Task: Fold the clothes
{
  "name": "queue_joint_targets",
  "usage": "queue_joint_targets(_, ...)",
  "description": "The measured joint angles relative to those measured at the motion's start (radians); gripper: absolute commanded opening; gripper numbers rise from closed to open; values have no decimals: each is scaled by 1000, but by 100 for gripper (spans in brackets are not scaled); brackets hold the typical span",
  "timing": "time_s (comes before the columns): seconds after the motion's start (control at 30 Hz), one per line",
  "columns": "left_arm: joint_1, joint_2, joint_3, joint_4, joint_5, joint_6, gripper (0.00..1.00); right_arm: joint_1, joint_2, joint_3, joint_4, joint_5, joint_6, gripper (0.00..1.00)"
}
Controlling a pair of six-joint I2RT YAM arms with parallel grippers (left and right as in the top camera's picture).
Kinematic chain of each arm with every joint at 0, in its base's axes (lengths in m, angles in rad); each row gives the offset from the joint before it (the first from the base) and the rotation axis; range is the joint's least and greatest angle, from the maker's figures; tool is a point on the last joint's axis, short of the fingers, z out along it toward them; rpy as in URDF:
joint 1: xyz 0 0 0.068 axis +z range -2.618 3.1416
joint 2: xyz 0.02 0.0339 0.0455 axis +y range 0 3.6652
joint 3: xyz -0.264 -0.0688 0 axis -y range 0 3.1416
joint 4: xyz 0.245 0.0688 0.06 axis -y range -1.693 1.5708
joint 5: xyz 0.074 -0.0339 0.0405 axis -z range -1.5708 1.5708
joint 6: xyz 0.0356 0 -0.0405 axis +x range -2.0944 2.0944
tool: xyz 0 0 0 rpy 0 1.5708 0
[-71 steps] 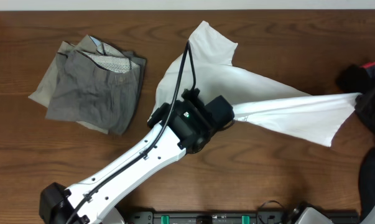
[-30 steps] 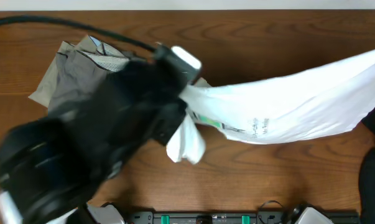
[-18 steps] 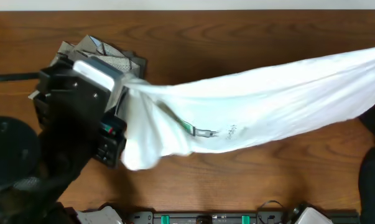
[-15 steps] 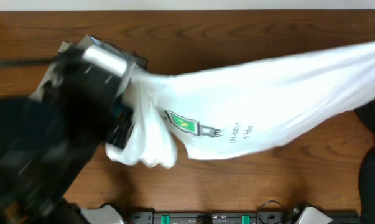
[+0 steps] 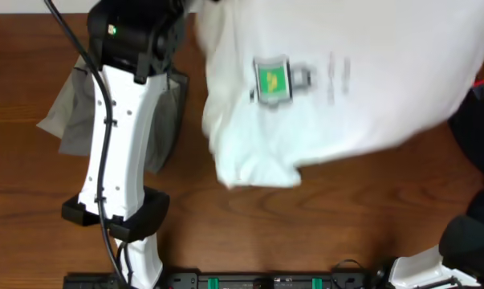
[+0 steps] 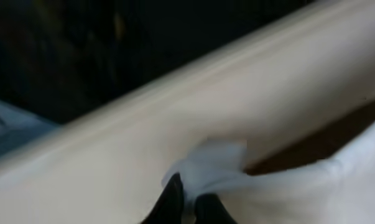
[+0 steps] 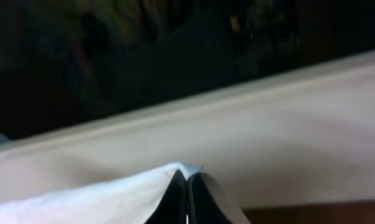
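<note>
Two claws, one garment: the white T-shirt point(image 5: 346, 104) hangs in the air between them, raised well clear of the bench point(image 5: 306, 233) and spread broad, its green printed emblem point(image 5: 271, 81) facing upward.

Left claw point(image 6: 188, 202) is closed, with a bunch of white fabric pinched between its tips. Right claw point(image 7: 187, 196) is closed likewise, with a thin edge of the same shirt nipped in it.

Step in hand, in my judgement: the shirt is being opened out and held aloft so that it can be laid flat. No fold is made yet. The next move calls for both claws to descend together, keeping the cloth taut between them, so the body of the shirt lands smooth on bare wood rather than in a heap.

Edges: one rounded corner of the shirt point(image 5: 254, 172) droops lowest, possibly a sleeve, though it is too blurred to say. The far and right margins of the shirt run out of the overhead view.

Room for moving:
- The middle and near part of the bench show bare wood.
- To the left the grey-khaki trousers point(image 5: 65, 120) lie in a pile beneath the left arm point(image 5: 117, 144).
- At the right edge is a black shape point(image 5: 476, 132), either garment or arm housing, and I cannot tell which.

The shirt wants setting down between these two, touching neither.
</note>
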Motion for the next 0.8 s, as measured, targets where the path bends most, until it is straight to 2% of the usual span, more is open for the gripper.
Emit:
queue_joint_targets(0.1, -1, -42, 8, 4, 25, 47, 6, -13, -4, 0, 9, -35, 19, 1)
queue_joint_targets(0.2, -10, -105, 29, -135, 30, 83, 6, -32, -18, 2, -67, -57, 6, 1)
queue_joint_targets(0.37, -14, -154, 51, -441, 33, 86, 6, -38, -28, 5, -348, -79, -110, 1)
queue_joint_targets(0.57, -19, -103, 44, -744, 45, 51, 6, 18, -28, 5, -698, 5, -317, 1)
queue_joint_targets(0.7, -19, -88, 26, -748, 73, -3, 7, 60, -28, 5, -900, 89, -465, 1)
queue_joint_targets(0.8, -19, -90, 26, -748, 81, -38, 6, 66, -28, 5, -977, 121, -550, 1)
